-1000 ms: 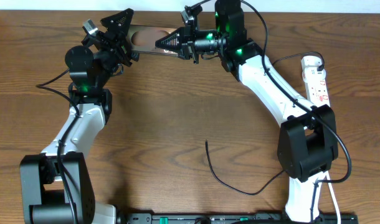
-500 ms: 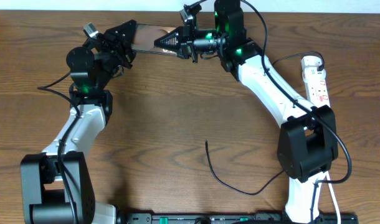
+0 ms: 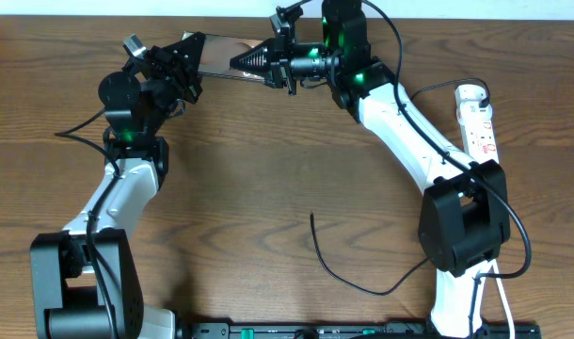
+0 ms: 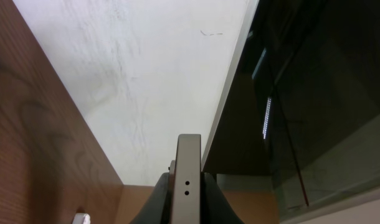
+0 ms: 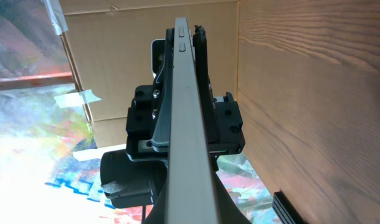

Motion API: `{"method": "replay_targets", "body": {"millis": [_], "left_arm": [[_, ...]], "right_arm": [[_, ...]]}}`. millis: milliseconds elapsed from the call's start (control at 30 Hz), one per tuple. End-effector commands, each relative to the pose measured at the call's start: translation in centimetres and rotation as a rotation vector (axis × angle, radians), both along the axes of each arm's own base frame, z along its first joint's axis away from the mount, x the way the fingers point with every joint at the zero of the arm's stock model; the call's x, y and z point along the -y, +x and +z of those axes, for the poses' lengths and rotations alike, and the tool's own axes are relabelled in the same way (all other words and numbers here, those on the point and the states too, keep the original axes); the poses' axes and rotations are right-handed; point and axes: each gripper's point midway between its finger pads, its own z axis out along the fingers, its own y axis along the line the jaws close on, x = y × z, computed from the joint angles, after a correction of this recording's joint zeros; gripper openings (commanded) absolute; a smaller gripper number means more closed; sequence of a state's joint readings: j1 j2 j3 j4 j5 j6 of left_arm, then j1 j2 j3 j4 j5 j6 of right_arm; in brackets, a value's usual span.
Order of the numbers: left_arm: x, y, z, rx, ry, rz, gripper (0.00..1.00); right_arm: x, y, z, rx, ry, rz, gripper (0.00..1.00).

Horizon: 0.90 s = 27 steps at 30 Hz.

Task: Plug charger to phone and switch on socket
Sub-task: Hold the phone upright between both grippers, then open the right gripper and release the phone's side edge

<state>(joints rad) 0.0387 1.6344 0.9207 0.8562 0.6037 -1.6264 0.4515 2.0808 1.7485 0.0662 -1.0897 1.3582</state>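
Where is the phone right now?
In the overhead view, the phone is up at the far edge of the table, near the middle, gripped between the left gripper and the right gripper.

Even, bright room light overhead; soft shadows under both arms on the worktop. Overhead view sharp; wrist views blur the near phone edge.

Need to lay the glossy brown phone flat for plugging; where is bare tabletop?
Widest bare stretch of the brown wooden table: between left arm and right arm, above the thin black charger cable. Crowded at far right by the white power strip.
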Motion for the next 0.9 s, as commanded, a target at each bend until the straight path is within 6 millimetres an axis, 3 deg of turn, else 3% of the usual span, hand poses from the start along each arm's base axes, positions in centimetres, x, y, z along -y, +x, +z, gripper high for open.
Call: {"method": "replay_targets", "body": {"millis": [0, 533, 700, 767, 867], "left_arm": [[0.82, -0.22, 1.64, 0.057, 0.018, -0.027, 0.07], [0.78, -0.2, 1.72, 0.073, 0.04, -0.023, 0.07], [0.79, -0.21, 1.72, 0.073, 0.04, -0.023, 0.07], [0.78, -0.2, 1.72, 0.073, 0.04, -0.023, 0.07], [0.79, -0.21, 1.72, 0.073, 0.04, -0.023, 0.07]], "right_arm": [[-1.93, -1.72, 0.28, 0.036, -0.003, 0.038, 0.01], [-2.19, -1.85, 0.26, -0.022, -0.005, 0.03, 0.02], [-2.19, -1.85, 0.26, -0.021, -0.005, 0.031, 0.21], [-2.19, -1.85, 0.26, -0.021, -0.005, 0.03, 0.36], [-2.2, -1.85, 0.34, -0.011, -0.002, 0.032, 0.68]]}}
